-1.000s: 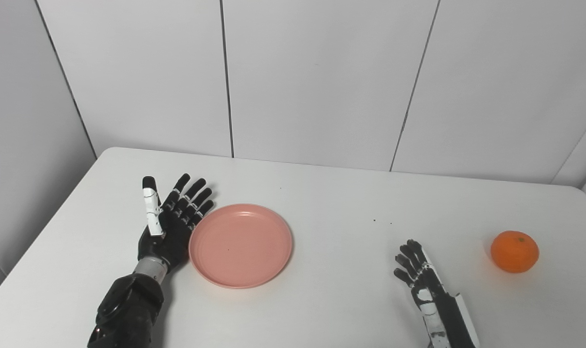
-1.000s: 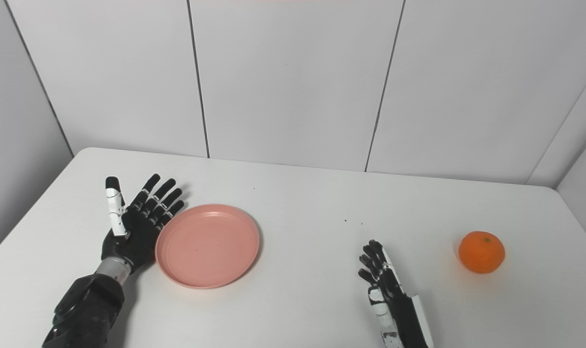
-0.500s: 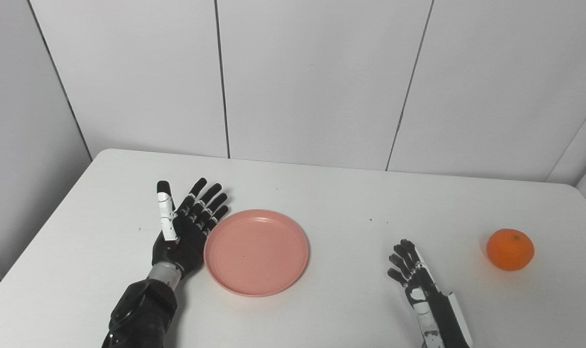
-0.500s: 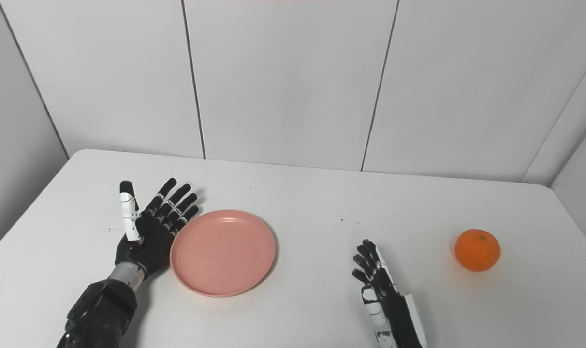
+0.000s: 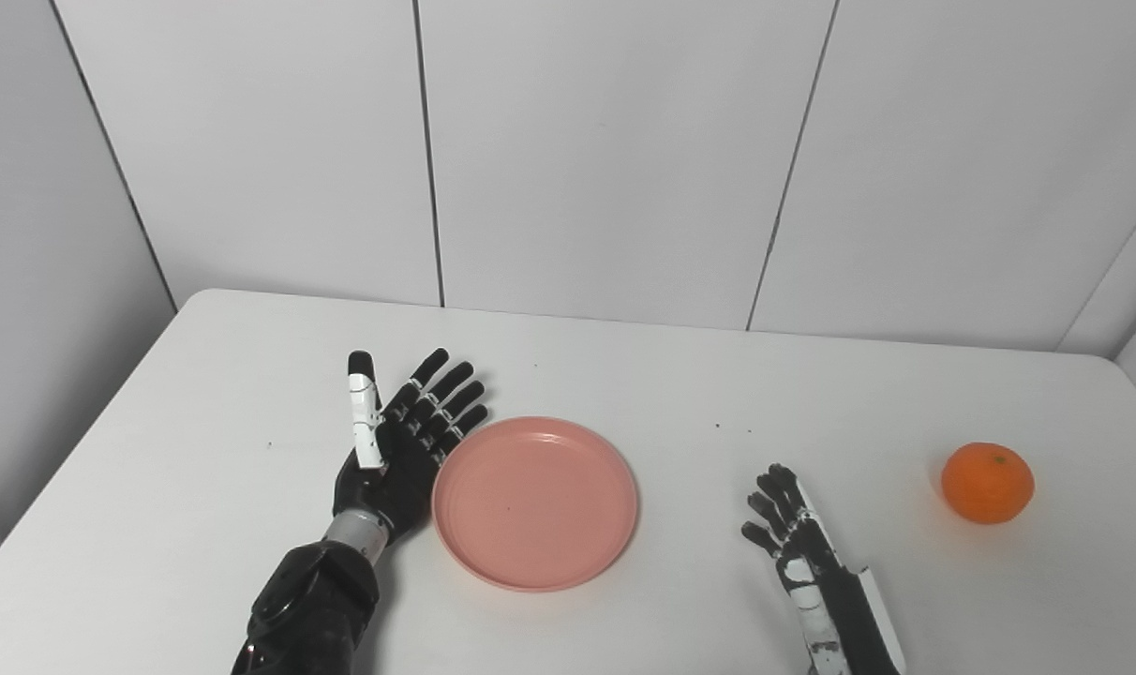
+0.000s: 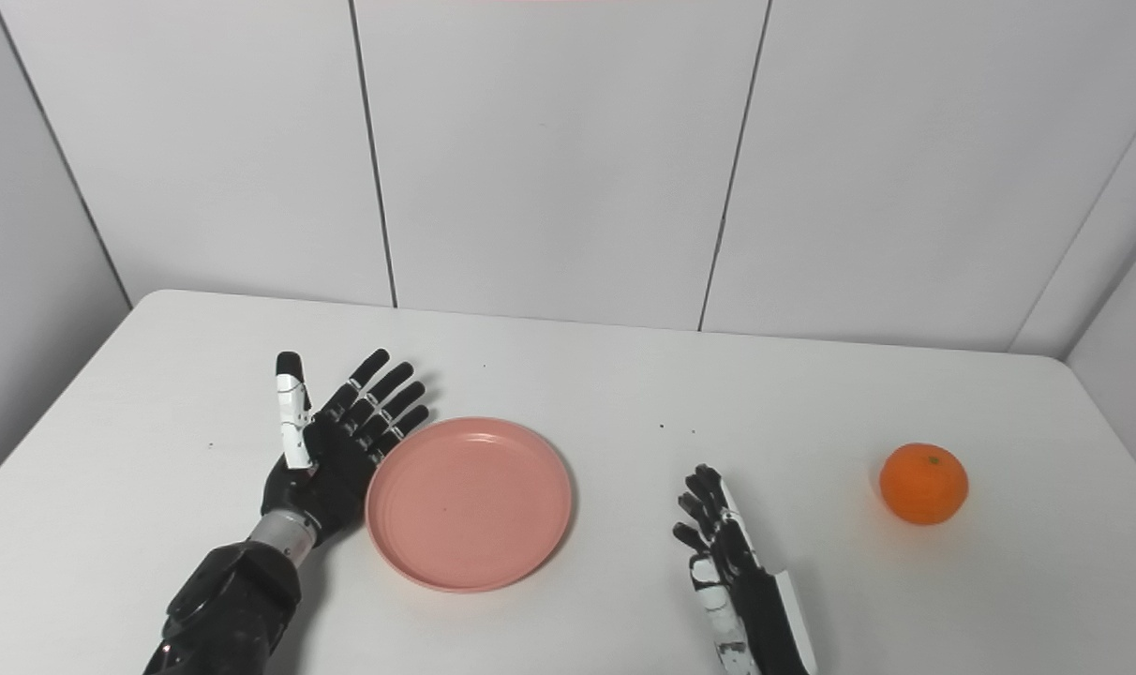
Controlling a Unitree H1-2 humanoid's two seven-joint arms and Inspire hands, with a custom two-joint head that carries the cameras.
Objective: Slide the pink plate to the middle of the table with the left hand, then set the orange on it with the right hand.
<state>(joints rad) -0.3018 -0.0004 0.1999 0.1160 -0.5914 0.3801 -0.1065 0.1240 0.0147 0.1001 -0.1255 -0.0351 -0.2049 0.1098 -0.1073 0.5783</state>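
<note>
- We are seeing the pink plate looking like smooth plastic with a soft, low sheen.
- We are finding the orange showing a finely dimpled, faintly shiny skin.
- The table is looking like a smooth, matt white surface.
- The left hand is showing glossy black and white plastic shells, with a metal-looking band at the wrist.
- The right hand is looking the same: black with white plastic.
- The wall panels are appearing smooth and matt.
</note>
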